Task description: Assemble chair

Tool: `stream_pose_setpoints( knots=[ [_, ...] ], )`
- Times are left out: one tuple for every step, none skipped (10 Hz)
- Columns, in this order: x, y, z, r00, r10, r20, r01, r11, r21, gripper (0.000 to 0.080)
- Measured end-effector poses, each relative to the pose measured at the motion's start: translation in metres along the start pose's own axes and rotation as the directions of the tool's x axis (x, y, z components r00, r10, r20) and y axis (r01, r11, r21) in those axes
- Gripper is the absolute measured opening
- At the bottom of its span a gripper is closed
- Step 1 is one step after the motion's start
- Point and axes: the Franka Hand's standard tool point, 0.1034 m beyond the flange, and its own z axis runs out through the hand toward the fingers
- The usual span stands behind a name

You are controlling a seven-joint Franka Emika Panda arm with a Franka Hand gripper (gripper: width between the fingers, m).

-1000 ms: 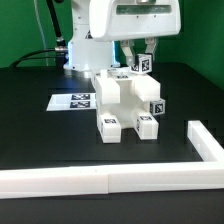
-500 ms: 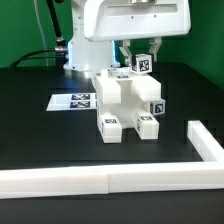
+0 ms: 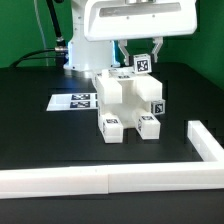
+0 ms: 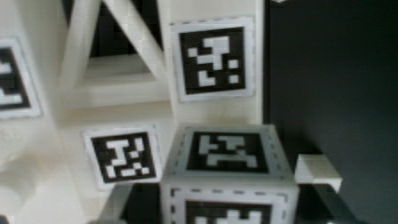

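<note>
The partly built white chair (image 3: 122,100) stands in the middle of the black table, with tagged blocky legs (image 3: 112,126) towards the front. My gripper (image 3: 143,56) hangs over its far upper corner, on the exterior view's right. It is shut on a small white cube (image 3: 143,66) that carries a black-and-white tag. The cube sits level with the chair's top and close against it; I cannot tell whether they touch. In the wrist view the tagged cube (image 4: 224,165) fills the space between my dark fingers (image 4: 134,203) in the gripper (image 4: 224,202), with the chair's tagged white parts (image 4: 214,60) just beyond.
The marker board (image 3: 74,101) lies flat at the exterior view's left of the chair. A long white border rail (image 3: 100,180) runs along the near edge and turns up the exterior view's right side (image 3: 208,145). The robot's base and cables stand behind.
The arm has shifted only slightly over the chair. The cube stays in the gripper at nearly the same spot.
</note>
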Motion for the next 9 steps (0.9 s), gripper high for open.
stream_pose_setpoints(
  knots=[
    [0.0000, -0.0001, 0.0000, 0.997, 0.072, 0.000, -0.072, 0.997, 0.000, 0.0288],
    [0.0000, -0.0001, 0.0000, 0.993, 0.121, 0.000, -0.121, 0.993, 0.001, 0.0288],
    [-0.0001, -0.0003, 0.0000, 0.984, 0.179, 0.001, -0.179, 0.984, 0.002, 0.0288],
    [-0.0002, -0.0007, 0.0000, 0.969, 0.248, 0.002, -0.248, 0.969, 0.005, 0.0288],
    [-0.0002, -0.0007, 0.0000, 0.963, 0.271, 0.002, -0.271, 0.963, 0.005, 0.0288],
    [-0.0004, -0.0012, 0.0001, 0.938, 0.346, 0.003, -0.346, 0.938, 0.007, 0.0288],
    [-0.0005, -0.0018, 0.0001, 0.910, 0.415, 0.006, -0.415, 0.910, 0.010, 0.0288],
    [-0.0007, -0.0023, 0.0001, 0.886, 0.464, 0.007, -0.464, 0.886, 0.011, 0.0288],
    [-0.0007, -0.0025, 0.0001, 0.874, 0.487, 0.007, -0.487, 0.874, 0.011, 0.0288]
  ],
)
